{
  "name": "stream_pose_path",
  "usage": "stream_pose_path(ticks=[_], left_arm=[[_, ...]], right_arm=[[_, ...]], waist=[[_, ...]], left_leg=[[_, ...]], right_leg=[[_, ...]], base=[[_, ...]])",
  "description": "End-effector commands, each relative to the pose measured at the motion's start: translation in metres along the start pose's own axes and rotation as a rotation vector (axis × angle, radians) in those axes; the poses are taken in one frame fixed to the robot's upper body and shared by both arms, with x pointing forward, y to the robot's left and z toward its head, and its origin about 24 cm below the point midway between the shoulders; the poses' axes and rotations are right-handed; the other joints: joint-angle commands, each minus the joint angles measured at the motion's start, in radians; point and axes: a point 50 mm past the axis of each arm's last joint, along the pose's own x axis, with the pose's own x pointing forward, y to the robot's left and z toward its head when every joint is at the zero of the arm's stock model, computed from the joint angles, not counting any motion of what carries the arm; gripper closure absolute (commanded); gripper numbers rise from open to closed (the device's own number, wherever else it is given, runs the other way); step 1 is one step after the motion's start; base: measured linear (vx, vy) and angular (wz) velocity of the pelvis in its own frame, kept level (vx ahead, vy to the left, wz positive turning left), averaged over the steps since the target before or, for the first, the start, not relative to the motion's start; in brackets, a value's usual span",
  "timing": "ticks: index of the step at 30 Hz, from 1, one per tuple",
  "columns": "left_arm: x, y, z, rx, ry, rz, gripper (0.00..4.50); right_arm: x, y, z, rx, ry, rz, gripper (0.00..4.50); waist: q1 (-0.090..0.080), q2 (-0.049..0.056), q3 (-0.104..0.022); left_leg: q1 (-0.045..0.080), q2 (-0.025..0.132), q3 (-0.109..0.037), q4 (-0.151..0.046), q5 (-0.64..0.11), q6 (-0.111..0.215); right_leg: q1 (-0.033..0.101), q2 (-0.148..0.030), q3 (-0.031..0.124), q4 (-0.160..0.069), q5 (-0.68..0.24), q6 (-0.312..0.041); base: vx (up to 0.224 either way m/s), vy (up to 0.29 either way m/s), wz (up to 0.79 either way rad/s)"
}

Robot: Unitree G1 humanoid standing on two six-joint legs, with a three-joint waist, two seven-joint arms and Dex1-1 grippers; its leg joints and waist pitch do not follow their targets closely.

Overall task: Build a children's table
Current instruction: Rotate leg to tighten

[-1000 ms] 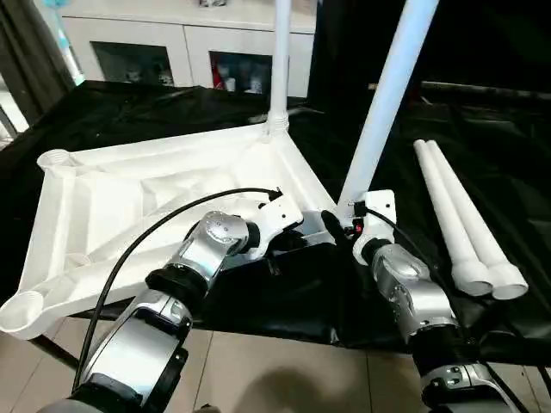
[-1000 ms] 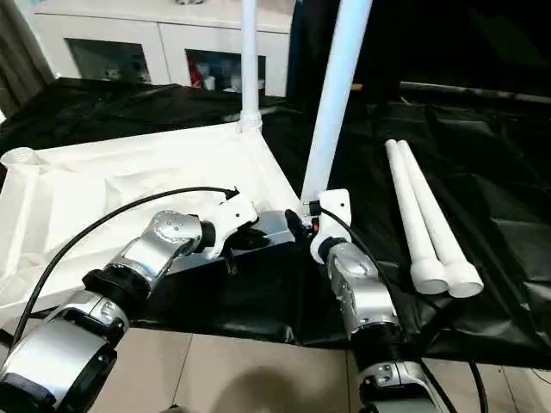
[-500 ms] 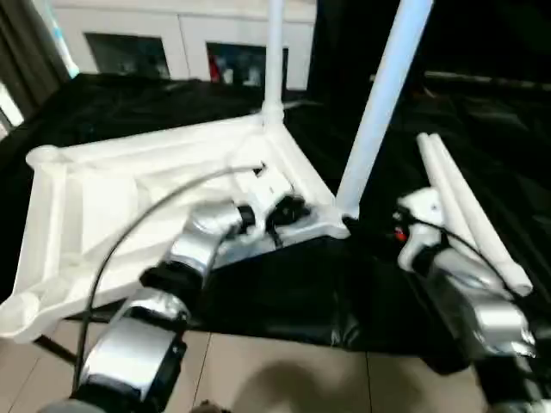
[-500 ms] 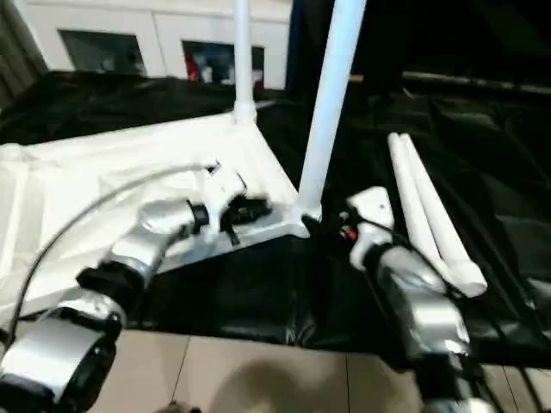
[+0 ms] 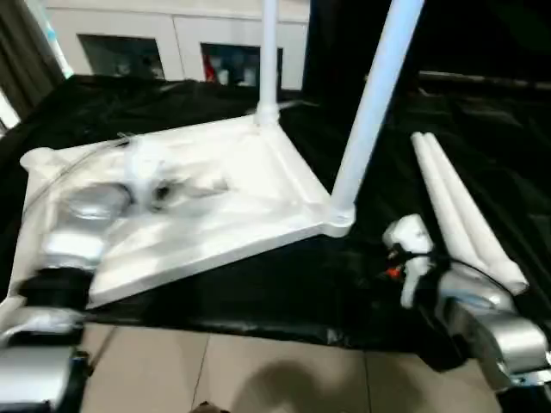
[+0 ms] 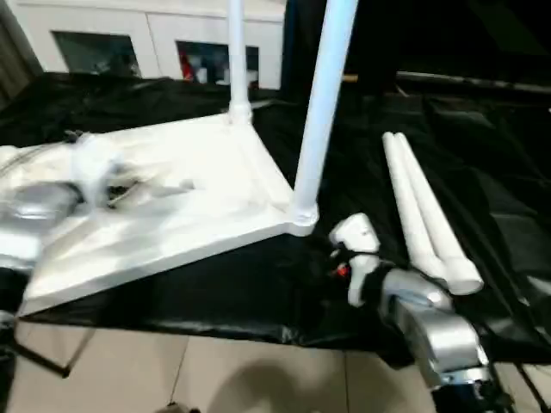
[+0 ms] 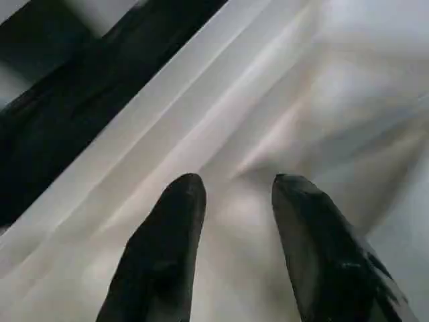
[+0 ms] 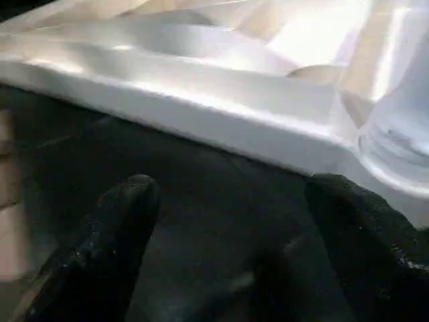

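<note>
A black cloth drapes the work table, the white cabinet behind. Nearest, the right gripper has drawn back from the tabletop corner, fingers spread wide over cloth, holding nothing. The left gripper has swung out over the ribbed underside, fingers parted and empty (its arm is a blur). The second leg now stands unaided beside the first leg; two spare legs lie waiting. Both legs' tops are cut off.

1 tabletop, 4 legs
</note>
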Motion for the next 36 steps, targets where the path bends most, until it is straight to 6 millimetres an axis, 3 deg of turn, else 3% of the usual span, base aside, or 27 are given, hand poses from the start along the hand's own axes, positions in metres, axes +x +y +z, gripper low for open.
stream_pose_path(ticks=[1, 6, 9, 10, 14, 16, 19, 24, 27, 31, 36], left_arm=[[-0.007, 0.012, -0.007, 0.022, 0.068, 0.081, 2.53], [-0.008, 0.016, -0.03, 0.116, 0.184, 0.111, 2.53], [-0.006, 0.014, -0.035, 0.147, 0.216, 0.105, 2.53], [-0.005, 0.012, -0.037, 0.151, 0.227, 0.099, 2.53], [-0.001, 0.003, -0.048, 0.191, 0.292, 0.051, 2.53], [0.0, 0.001, -0.052, 0.204, 0.315, 0.029, 2.53], [-0.001, -0.001, -0.056, 0.216, 0.336, -0.001, 2.53], [0.0, -0.007, -0.061, 0.192, 0.355, -0.08, 2.53], [0.001, -0.008, -0.06, 0.179, 0.334, -0.1, 2.53], [0.0, -0.009, -0.058, 0.155, 0.329, -0.131, 2.9], [0.001, -0.007, -0.057, 0.158, 0.325, -0.127, 3.44]], right_arm=[[0.009, -0.007, -0.003, 0.003, 0.019, -0.099, 0.97], [0.037, 0.002, 0.003, 0.056, -0.015, -0.103, 1.37], [0.046, 0.002, 0.006, 0.053, -0.017, -0.118, 1.5], [0.049, 0.002, 0.007, 0.049, -0.019, -0.127, 1.76], [0.062, -0.001, 0.01, 0.056, -0.018, -0.178, 1.87], [0.064, -0.002, 0.01, 0.057, -0.012, -0.186, 2.21], [0.065, -0.003, 0.009, 0.057, -0.009, -0.203, 2.34], [0.062, -0.009, 0.008, 0.053, -0.026, -0.259, 2.9], [0.059, -0.005, 0.016, 0.063, -0.095, -0.216, 3.08], [0.049, 0.002, 0.01, 0.015, -0.035, -0.14, 3.44], [0.038, -0.002, -0.003, -0.031, 0.072, -0.17, 4.0]], waist=[[-0.003, 0.013, -0.065], [0.008, 0.017, -0.07], [0.005, 0.018, -0.068], [0.005, 0.019, -0.071], [0.003, 0.021, -0.072], [0.003, 0.018, -0.072], [0.005, 0.019, -0.073], [0.005, 0.02, -0.071], [0.007, 0.019, -0.071], [0.009, 0.018, -0.073], [0.008, 0.017, -0.07]], left_leg=[[0.031, 0.031, -0.019, -0.072, -0.187, -0.005], [0.03, 0.027, -0.02, -0.072, -0.17, -0.022], [0.027, 0.024, -0.02, -0.073, -0.179, -0.03], [0.028, 0.025, -0.021, -0.074, -0.187, -0.036], [0.026, 0.023, -0.021, -0.072, -0.174, -0.039], [0.028, 0.023, -0.021, -0.072, -0.173, -0.041], [0.027, 0.023, -0.021, -0.071, -0.161, -0.039], [0.031, 0.024, -0.02, -0.073, -0.195, -0.045], [0.028, 0.024, -0.021, -0.073, -0.19, -0.038], [0.028, 0.024, -0.021, -0.071, -0.164, -0.023], [0.026, 0.023, -0.021, -0.073, -0.195, -0.03]], right_leg=[[0.035, -0.047, 0.041, -0.061, -0.111, -0.228], [0.039, -0.046, 0.041, -0.051, -0.027, -0.218], [0.039, -0.047, 0.042, -0.052, -0.034, -0.216], [0.041, -0.049, 0.042, -0.053, -0.042, -0.215], [0.043, -0.05, 0.043, -0.05, -0.02, -0.223], [0.043, -0.048, 0.043, -0.049, -0.012, -0.218], [0.044, -0.049, 0.043, -0.047, 0.016, -0.221], [0.041, -0.051, 0.044, -0.051, -0.035, -0.222], [0.045, -0.051, 0.044, -0.05, -0.019, -0.219], [0.046, -0.048, 0.043, -0.046, 0.022, -0.222], [0.046, -0.051, 0.044, -0.054, -0.046, -0.215]], base=[[0.0, 0.0, 0.0], [0.0, 0.0, 0.0], [0.0, 0.0, 0.0], [0.0, 0.0, 0.0], [0.0, 0.0, 0.0], [0.0, 0.0, 0.0], [0.0, 0.0, 0.0], [0.0, 0.0, 0.0], [0.0, 0.0, 0.0], [0.0, 0.0, 0.0], [0.0, 0.0, 0.0]])
